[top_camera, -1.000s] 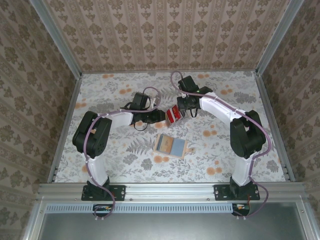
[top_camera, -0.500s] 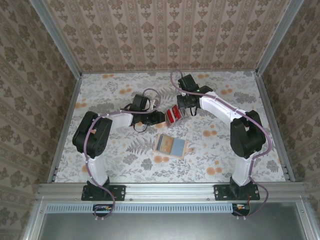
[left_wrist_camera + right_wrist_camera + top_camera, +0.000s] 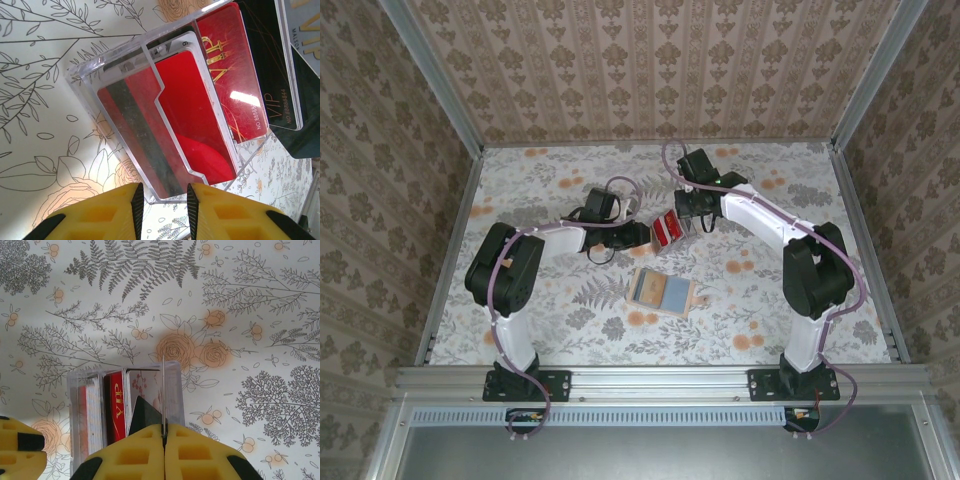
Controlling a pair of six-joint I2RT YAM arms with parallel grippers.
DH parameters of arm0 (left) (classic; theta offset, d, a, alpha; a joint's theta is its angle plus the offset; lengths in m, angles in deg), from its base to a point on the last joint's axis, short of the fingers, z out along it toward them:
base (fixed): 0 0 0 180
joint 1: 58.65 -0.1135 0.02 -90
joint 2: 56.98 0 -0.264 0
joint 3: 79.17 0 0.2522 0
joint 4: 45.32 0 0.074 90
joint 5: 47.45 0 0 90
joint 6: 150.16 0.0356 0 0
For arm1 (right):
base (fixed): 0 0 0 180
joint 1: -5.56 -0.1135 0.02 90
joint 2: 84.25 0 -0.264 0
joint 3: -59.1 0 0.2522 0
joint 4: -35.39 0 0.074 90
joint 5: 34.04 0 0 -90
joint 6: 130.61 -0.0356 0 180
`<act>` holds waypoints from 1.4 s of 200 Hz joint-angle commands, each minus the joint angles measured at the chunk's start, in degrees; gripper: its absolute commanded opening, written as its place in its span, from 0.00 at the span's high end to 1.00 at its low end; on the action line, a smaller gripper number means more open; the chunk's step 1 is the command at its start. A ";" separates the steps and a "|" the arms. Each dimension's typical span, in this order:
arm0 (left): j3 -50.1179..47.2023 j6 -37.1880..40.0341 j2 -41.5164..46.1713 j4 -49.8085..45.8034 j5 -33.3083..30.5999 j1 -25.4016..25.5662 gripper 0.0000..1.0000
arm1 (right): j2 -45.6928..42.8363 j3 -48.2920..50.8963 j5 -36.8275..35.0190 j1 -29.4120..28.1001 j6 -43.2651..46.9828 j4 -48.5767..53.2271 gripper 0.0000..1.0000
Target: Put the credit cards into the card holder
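Left gripper (image 3: 164,202), partly open, is just beside the clear case (image 3: 95,75) holding red credit cards (image 3: 200,125) printed "VIP". Right gripper (image 3: 164,432), jaws nearly closed, pinches one thin card (image 3: 163,385) edge-on.

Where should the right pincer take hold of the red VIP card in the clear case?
By the thin edge facing the right pincer, coming straight along its plane: the red VIP card stands on edge, packed among others in the clear case beside the left pincer, so its faces are blocked.
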 commanded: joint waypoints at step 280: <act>-1.20 -0.15 -0.93 2.38 0.00 0.17 0.69 | 3.93 -7.41 6.70 -1.57 2.03 12.40 0.66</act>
